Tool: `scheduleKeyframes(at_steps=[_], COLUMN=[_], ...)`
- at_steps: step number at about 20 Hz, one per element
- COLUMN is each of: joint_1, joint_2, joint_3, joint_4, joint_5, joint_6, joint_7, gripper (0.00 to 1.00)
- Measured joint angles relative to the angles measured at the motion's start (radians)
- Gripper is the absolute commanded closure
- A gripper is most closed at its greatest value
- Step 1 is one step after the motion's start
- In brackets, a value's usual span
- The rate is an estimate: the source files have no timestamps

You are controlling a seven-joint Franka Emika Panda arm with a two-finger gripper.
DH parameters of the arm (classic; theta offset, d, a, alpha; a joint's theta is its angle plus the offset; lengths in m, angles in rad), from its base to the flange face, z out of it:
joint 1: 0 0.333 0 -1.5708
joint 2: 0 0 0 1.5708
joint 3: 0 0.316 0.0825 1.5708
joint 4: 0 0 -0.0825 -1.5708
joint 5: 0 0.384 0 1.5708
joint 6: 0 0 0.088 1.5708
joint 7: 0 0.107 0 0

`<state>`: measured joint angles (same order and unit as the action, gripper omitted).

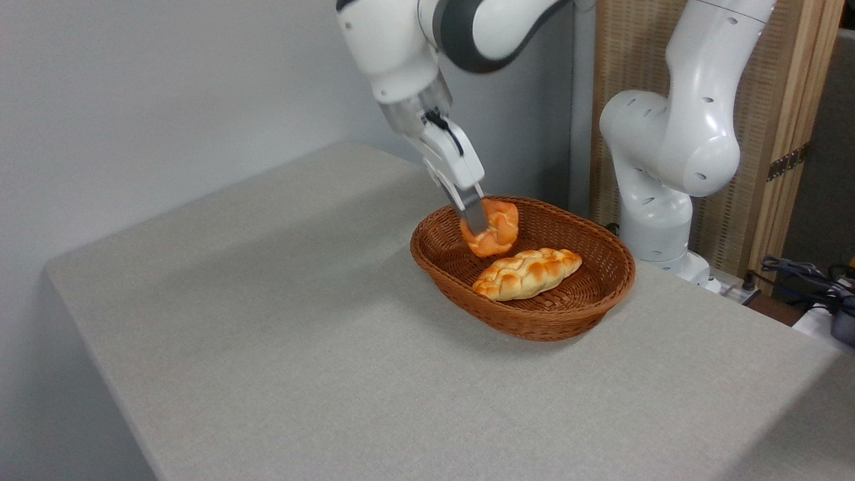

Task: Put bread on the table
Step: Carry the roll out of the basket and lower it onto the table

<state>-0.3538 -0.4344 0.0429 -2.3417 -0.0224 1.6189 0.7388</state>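
The bread (497,230), a small glossy orange-golden knotted bun, hangs tilted just above the left part of the brown wicker basket (568,314). My gripper (482,226) reaches down from the upper left and is shut on the bun; one metal finger (473,212) shows across its near side, the other is hidden behind it. The bun appears lifted off the basket floor. The table (280,321), covered in light grey speckled cloth, spreads wide to the left and front of the basket.
A paler braided oval loaf (528,272) lies in the basket beside the bun. The arm's white base (661,200) stands behind the basket at the right. Cables (801,274) lie off the table's far right edge. A wooden panel (781,133) backs the base.
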Motion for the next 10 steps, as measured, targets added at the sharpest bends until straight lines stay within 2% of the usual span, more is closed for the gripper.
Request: scheduleKeyframes(at_steps=[4,5,8,10], joint_1=[0.001,0.002,0.002,-0.001], joint_2=[0.001,0.003,0.047,0.129], joint_3=[0.078,0.089,0.101,0.109], joint_4=[0.165,0.207,0.313,0.365], joint_5=[0.004,0.014,0.088,0.129], joint_6=[-0.017,-0.007,0.096,0.171], joint_7=[0.031,0.065,0.133,0.149], gripper=[0.95,0.83,0.83,0.83])
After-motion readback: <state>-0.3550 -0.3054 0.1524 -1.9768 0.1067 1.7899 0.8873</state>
